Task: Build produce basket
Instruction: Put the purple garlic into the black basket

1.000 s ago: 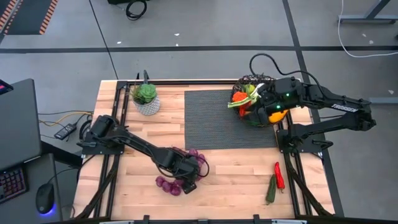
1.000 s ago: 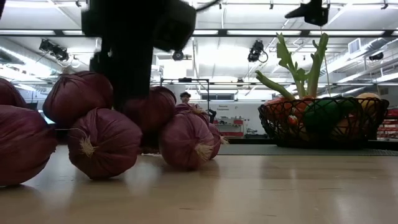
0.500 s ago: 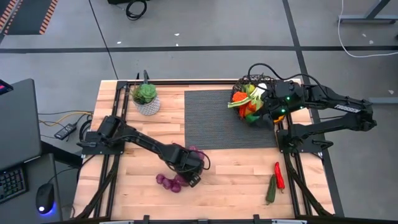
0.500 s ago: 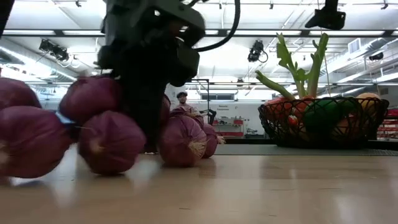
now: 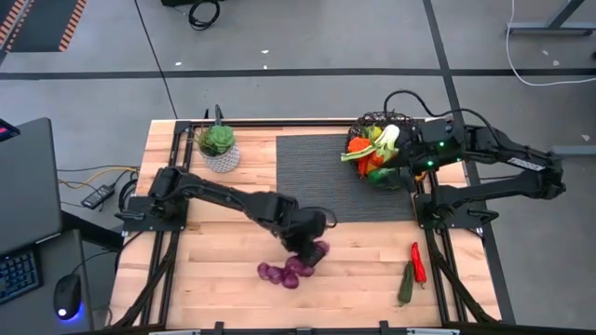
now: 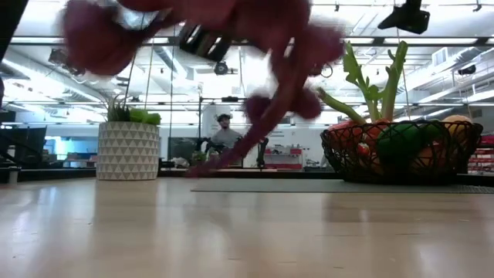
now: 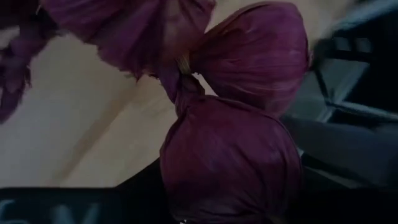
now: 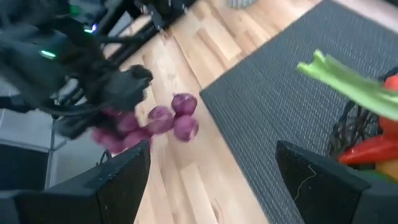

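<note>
- The left hand [image 5: 305, 244] is closed on the string of red onions [image 5: 291, 270] over the near middle of the wooden surface [image 5: 223, 200]; in the low view the string hangs blurred, clear of the wood.
- In the left wrist view, one onion sits right between the dark fingers.
- The basket [image 5: 380, 154] stands on the far right corner of the dark mat [image 5: 317, 177], filled with a leek [image 5: 371, 144], oranges and peppers.
- The right hand [image 5: 402, 160] hovers at the basket's right rim, fingers spread wide and holding nothing.
- A red chilli [image 5: 418, 263] and a cucumber [image 5: 407, 282] lie side by side at the near right.
- A potted plant [image 5: 219, 146] stands at the far left.
</note>
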Robot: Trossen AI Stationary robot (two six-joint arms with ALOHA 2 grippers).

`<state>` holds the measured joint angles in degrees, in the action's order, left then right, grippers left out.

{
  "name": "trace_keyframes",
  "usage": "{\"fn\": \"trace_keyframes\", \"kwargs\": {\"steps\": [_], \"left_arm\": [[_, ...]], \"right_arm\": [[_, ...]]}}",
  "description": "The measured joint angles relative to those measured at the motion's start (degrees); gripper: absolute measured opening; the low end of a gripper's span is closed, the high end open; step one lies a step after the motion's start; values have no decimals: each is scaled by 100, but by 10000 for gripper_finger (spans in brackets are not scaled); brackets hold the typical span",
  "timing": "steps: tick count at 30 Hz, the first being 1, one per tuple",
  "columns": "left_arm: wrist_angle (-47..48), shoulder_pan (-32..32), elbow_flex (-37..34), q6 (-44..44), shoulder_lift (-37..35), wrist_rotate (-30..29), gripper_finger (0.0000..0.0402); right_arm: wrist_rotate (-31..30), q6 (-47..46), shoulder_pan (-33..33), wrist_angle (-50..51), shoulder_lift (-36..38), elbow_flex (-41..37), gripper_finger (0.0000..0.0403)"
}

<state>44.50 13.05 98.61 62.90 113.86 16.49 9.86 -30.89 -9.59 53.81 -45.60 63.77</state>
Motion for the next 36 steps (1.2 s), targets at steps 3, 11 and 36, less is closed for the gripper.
{"fn": "trace_keyframes", "kwargs": {"steps": [3, 11, 36], "left_arm": [[624, -187, 838, -715, -17, -154, 165], [2057, -1225, 2700, -2829, -22, -1033, 145], [26, -2262, 3145, -4022, 41, -1014, 154]], "right_arm": [[-108, -106, -96, -119, 92, 0, 349], [-1335, -953, -618, -301, 404, 0, 349], [-937, -1881, -776, -2942, -405, -2, 349]]}}
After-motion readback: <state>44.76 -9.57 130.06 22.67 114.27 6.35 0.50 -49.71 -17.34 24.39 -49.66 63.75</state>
